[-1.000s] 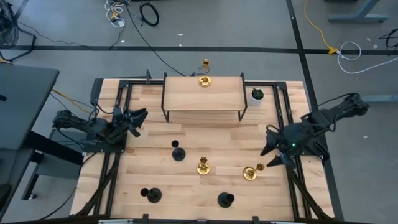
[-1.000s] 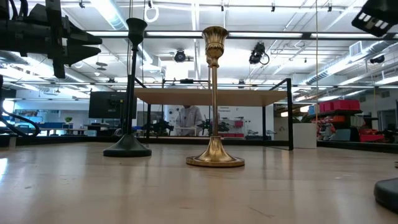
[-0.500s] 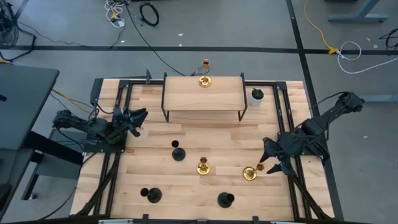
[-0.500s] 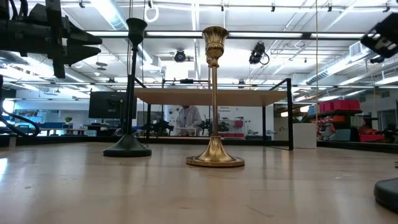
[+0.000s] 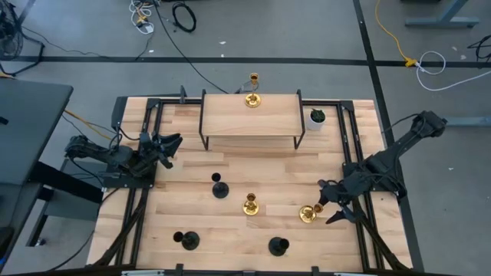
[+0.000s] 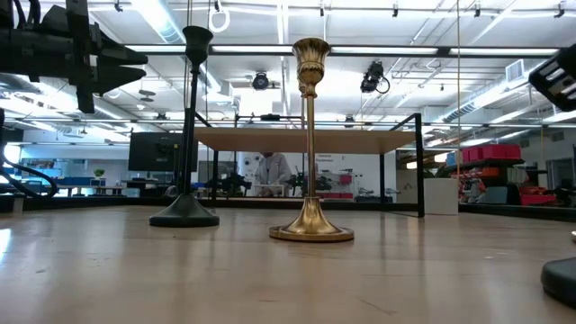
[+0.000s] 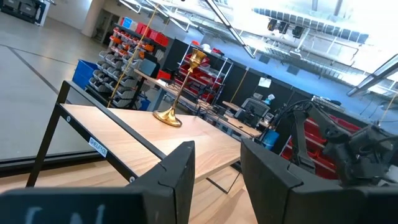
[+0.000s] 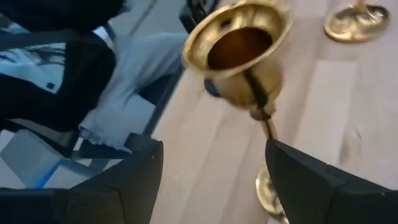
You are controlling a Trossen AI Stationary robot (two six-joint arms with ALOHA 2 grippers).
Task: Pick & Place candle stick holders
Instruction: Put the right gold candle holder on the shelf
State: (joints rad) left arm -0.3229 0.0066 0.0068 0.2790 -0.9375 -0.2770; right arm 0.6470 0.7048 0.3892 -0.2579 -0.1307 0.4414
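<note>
Your right gripper sits at the lower right of the high view, jaws open just short of the top cup of a gold candle stick holder standing on the tabletop, holding nothing yet. Your left gripper waits at the left edge, jaws slightly parted and empty (another gold holder stands on the raised shelf).

No text, brand or number can be read anywhere. A small white label sits on the black metal frame bar. Its print is too small to tell.

Robotics lab, concrete floor, loose cables, parts-bin shelving, ceiling strip lights
</note>
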